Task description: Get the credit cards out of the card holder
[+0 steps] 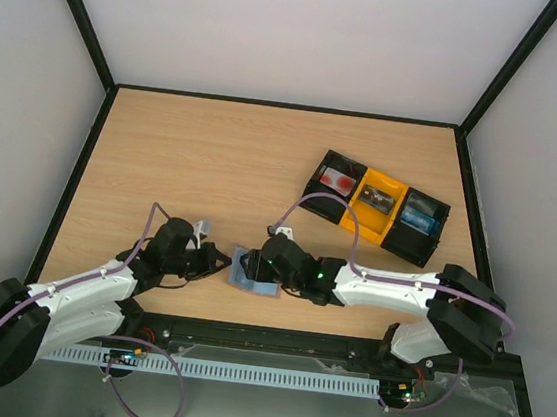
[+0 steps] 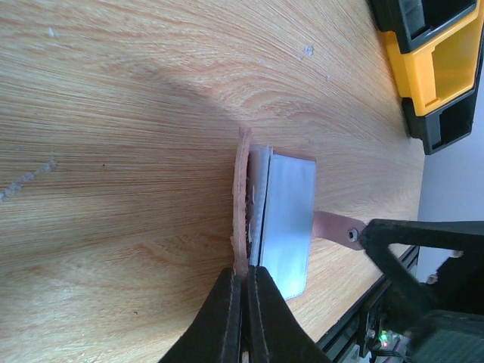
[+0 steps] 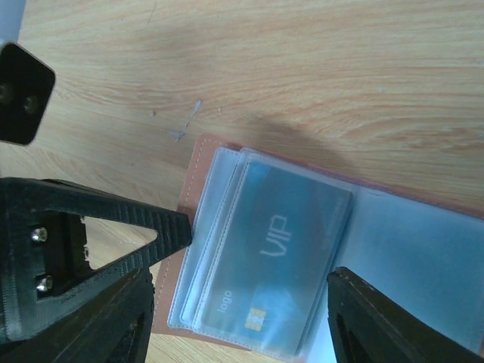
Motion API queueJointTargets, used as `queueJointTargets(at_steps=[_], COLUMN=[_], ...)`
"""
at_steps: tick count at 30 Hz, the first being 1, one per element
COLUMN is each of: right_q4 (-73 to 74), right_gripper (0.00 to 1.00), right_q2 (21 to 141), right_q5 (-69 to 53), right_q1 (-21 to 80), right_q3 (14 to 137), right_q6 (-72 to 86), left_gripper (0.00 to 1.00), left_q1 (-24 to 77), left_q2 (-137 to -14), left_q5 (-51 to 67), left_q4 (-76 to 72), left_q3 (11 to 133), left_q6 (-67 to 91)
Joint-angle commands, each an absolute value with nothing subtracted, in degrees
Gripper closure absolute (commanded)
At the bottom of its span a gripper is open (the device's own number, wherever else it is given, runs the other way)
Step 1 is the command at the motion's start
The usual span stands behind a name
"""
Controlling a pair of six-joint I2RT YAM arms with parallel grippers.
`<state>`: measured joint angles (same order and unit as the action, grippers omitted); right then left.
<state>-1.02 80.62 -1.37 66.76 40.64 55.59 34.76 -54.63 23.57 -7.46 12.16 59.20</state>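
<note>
— How does the card holder point(image 1: 251, 271) point(image 2: 283, 219) point(image 3: 302, 249) look?
— Unfolded flat, blue-grey with brown edging. Clear sleeves show inside, and the top one holds a card point(image 3: 272, 242) marked "VIP".
— Where is it?
— On the table point(image 1: 213, 161) toward 6 o'clock, with the tray point(image 1: 375, 204) at its 2 o'clock.
— And the grippers?
— The left gripper point(image 1: 220, 260) point(image 2: 243, 276) is at its 9 o'clock, fingers pressed together on the brown edge. The right gripper point(image 1: 270, 263) point(image 3: 240, 276) comes in from 3 o'clock, fingers spread wide over the sleeves.

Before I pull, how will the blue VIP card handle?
The blue VIP card looks flat, probably stiff. Its glossy clear plastic sleeve likely slips and flexes. The blue-grey card holder may drag along unless the left claw pinching its edge holds.
</note>
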Motion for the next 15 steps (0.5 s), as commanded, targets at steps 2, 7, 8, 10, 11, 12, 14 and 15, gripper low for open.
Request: queueJointTargets(at_steps=[2, 7, 8, 10, 11, 12, 14, 15], right_q4=[-5.4, -8.0, -8.2, -8.3, -8.3, -8.4, -9.0, -9.2], right_gripper=[0.38, 0.36, 0.36, 0.36, 0.36, 0.36, 0.36, 0.36], right_q2=[84.6, 87.1, 87.7, 88.7, 89.2, 89.7, 90.5, 90.8], right_q5=[-4.5, -5.8, -5.8, -6.0, -6.1, -6.3, -6.8, -6.9], right_q1=[66.9, 67.0, 67.0, 67.1, 67.1, 67.1, 67.1, 67.2], right_q3=[40.8, 40.2, 40.2, 40.4, 40.5, 40.5, 40.4, 40.5], right_q6=[57.8, 59.1, 59.2, 59.3, 59.3, 59.4, 59.6, 59.8], left_gripper=[0.97, 0.97, 0.97, 0.97, 0.97, 0.97, 0.97, 0.97], left_q1=[35.2, 35.4, 35.4, 35.3, 35.3, 35.4, 35.4, 35.4], left_q2=[-54.8, -54.8, -54.8, -54.8, -54.8, -54.8, -54.8, -54.7], left_q5=[24.4, 24.2, 24.2, 24.2, 24.2, 24.2, 24.2, 24.2], left_q4=[-8.3, -8.5, -8.5, -8.5, -8.5, -8.4, -8.3, -8.3], left_q3=[12.2, 12.0, 12.0, 12.0, 11.9, 11.9, 11.9, 11.9], left_q6=[59.6, 59.8, 59.8, 59.8, 59.8, 59.8, 59.8, 59.8])
